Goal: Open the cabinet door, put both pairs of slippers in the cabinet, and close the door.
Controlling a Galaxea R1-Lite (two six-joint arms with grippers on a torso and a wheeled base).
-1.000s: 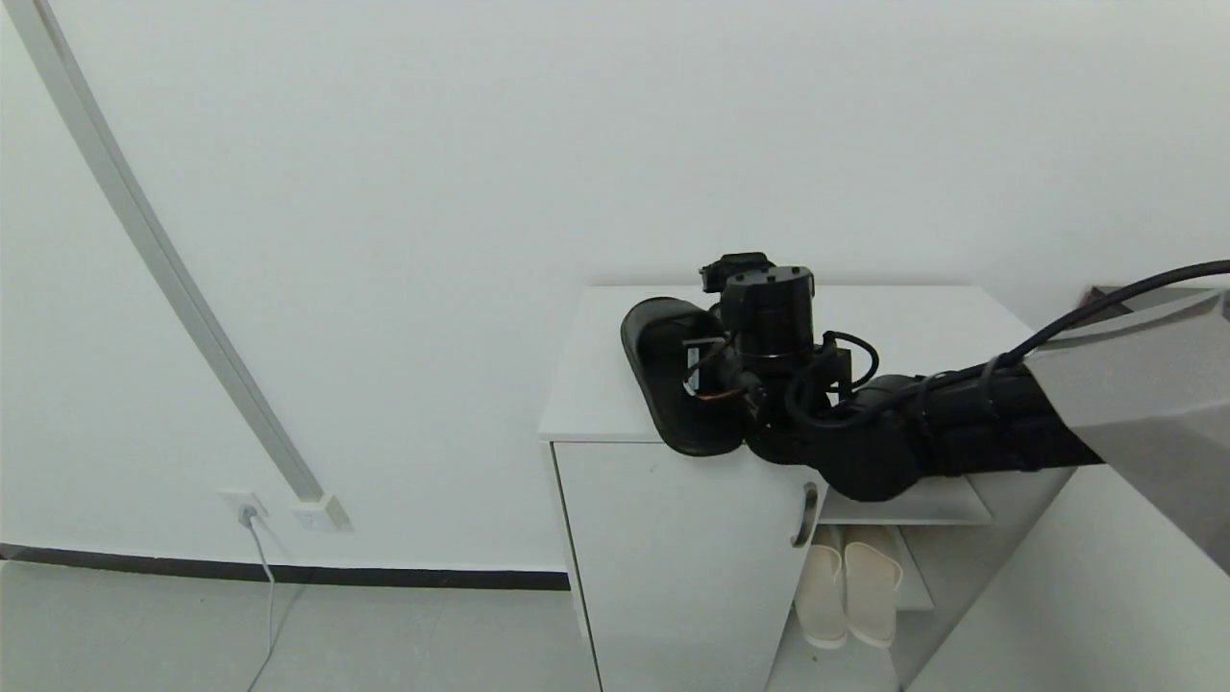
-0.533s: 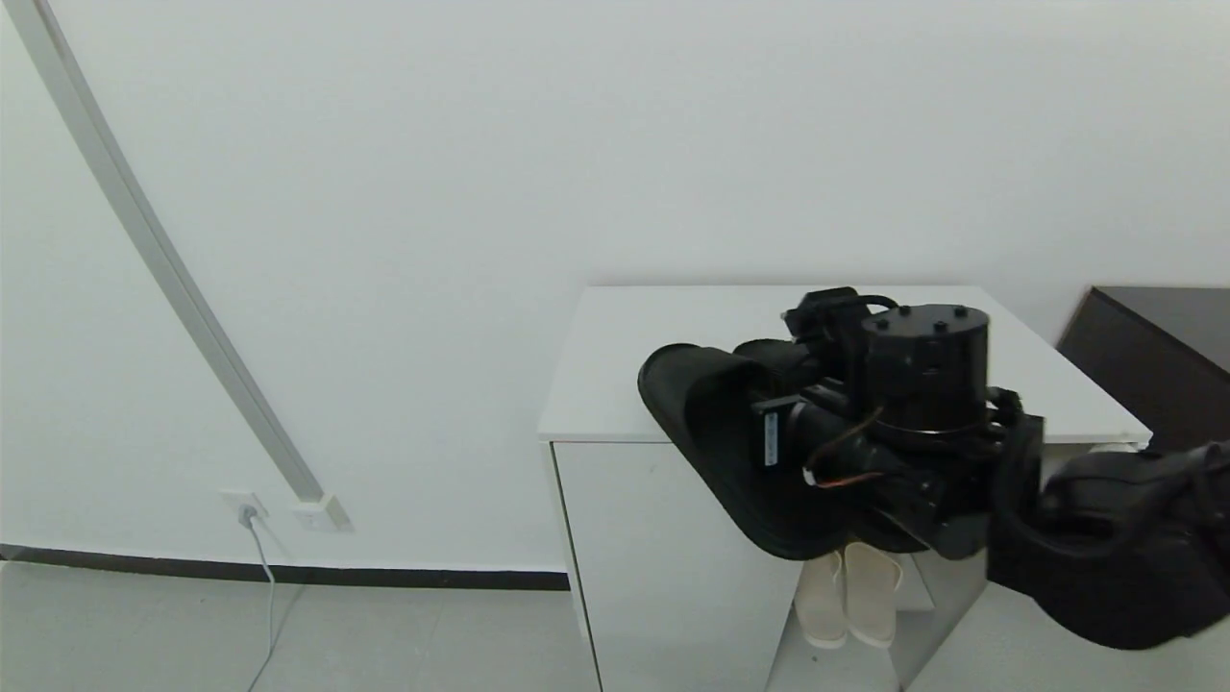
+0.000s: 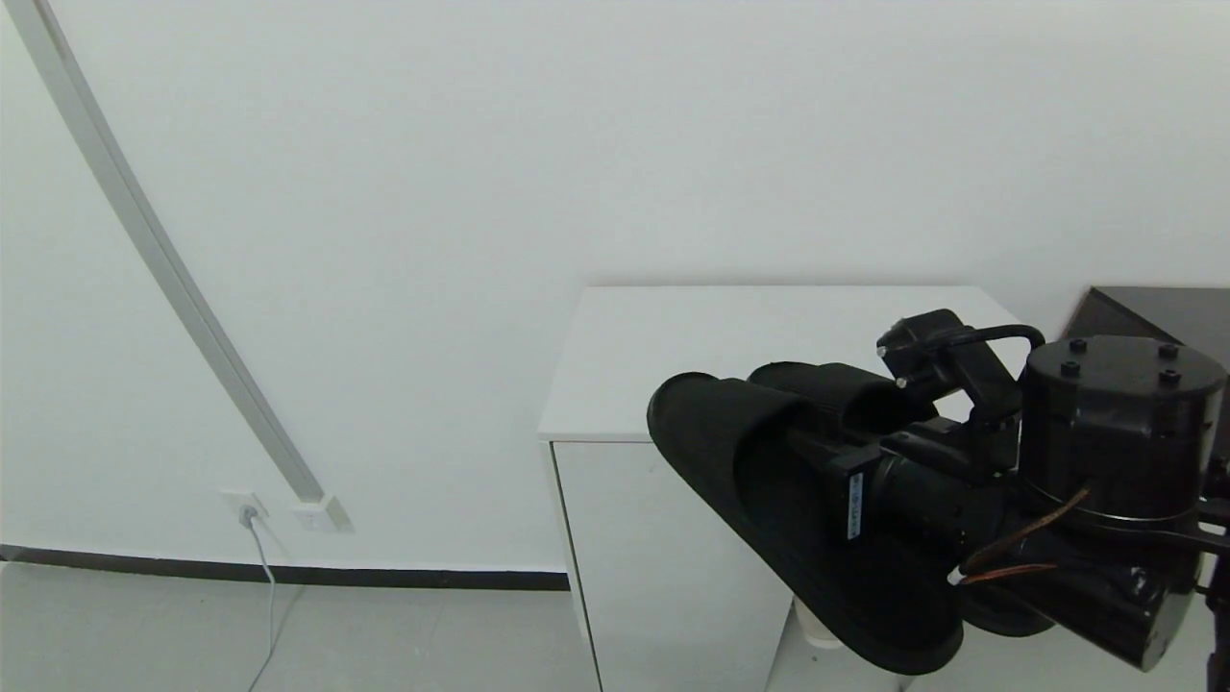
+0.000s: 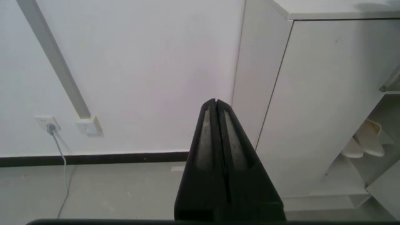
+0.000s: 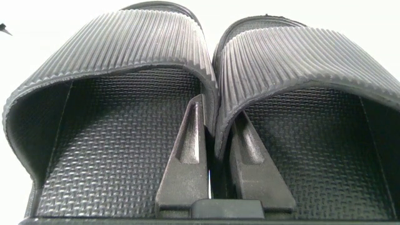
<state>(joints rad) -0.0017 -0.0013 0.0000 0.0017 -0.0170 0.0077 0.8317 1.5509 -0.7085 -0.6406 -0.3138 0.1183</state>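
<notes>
A pair of black slippers (image 3: 730, 452) hangs in the air in front of the white cabinet (image 3: 730, 336), toes pointing up and to the left. My right gripper (image 3: 826, 452) is shut on them. In the right wrist view its fingers (image 5: 187, 150) pinch the two inner side walls of the black slippers (image 5: 125, 125) together. My left gripper (image 4: 215, 125) is shut with nothing in it, low and left of the cabinet (image 4: 325, 100). A white pair of slippers (image 4: 367, 139) sits on a shelf in the cabinet's open right half, beside the door handle (image 4: 390, 81).
A slanted grey cable duct (image 3: 154, 250) runs down the wall to a socket with a cable (image 3: 245, 509). Dark furniture (image 3: 1153, 308) stands right of the cabinet. Bare floor (image 3: 288, 634) lies to the cabinet's left.
My right gripper has lifted the black slippers off the cabinet top and carried them to the right and closer to the head camera. They now hide the white slippers there.
</notes>
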